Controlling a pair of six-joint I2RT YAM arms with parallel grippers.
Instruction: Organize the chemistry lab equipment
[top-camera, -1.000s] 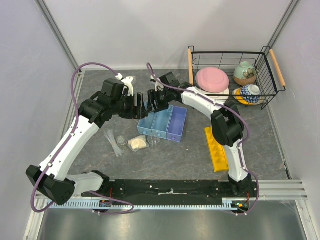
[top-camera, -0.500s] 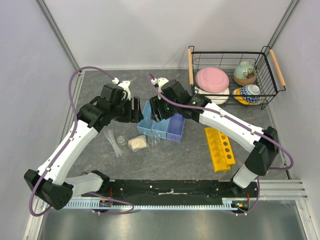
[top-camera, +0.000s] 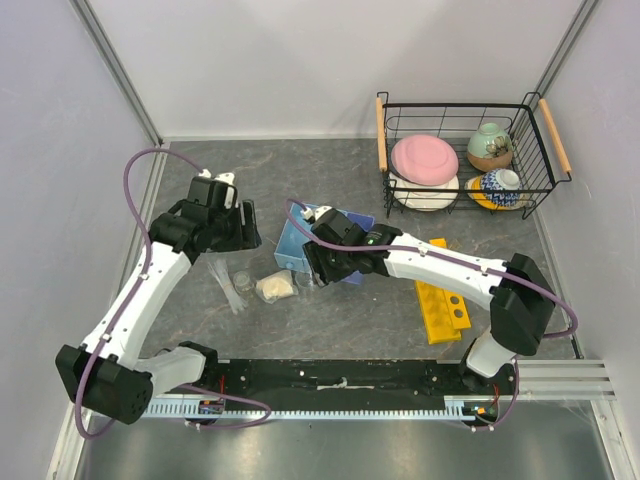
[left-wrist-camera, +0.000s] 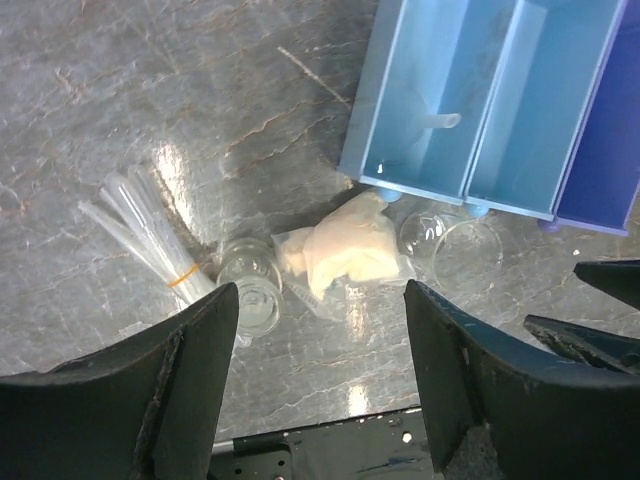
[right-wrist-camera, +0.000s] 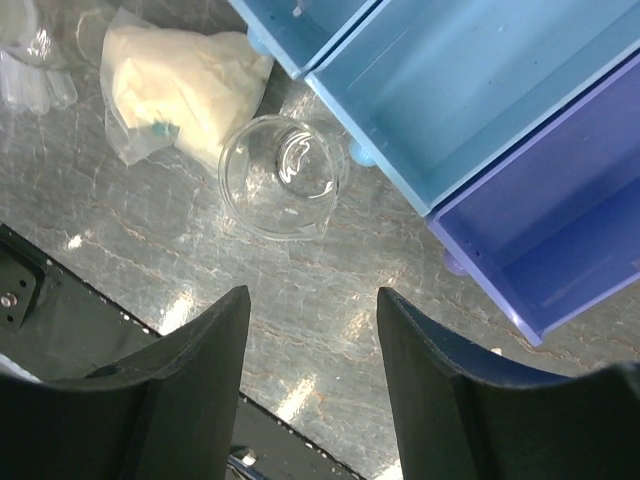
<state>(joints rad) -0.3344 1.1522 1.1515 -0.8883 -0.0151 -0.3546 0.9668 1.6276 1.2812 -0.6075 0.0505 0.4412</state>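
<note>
Hovering over small clear beaker (right-wrist-camera: 282, 175), upper centre of frame, right gripper (right-wrist-camera: 312, 330) stood apart, empty. Beaker looked light, slick, breakable: best pinched gently across rim. Left gripper (left-wrist-camera: 320, 330) likewise apart.

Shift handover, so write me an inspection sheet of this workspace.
Surface: grey marbled tabletop, no spills seen.
Job's things: blue three-compartment plastic tray, yellow rack with round holes, banded clear test tubes, clear glass beaker, bagged cream lump.
Clutter: black wire basket holding pink plate and ceramic bowls.
Grippers: left gripper and right gripper open, empty.
Cables: purple cables looped along both arms.
Surroundings: pale walls.
</note>
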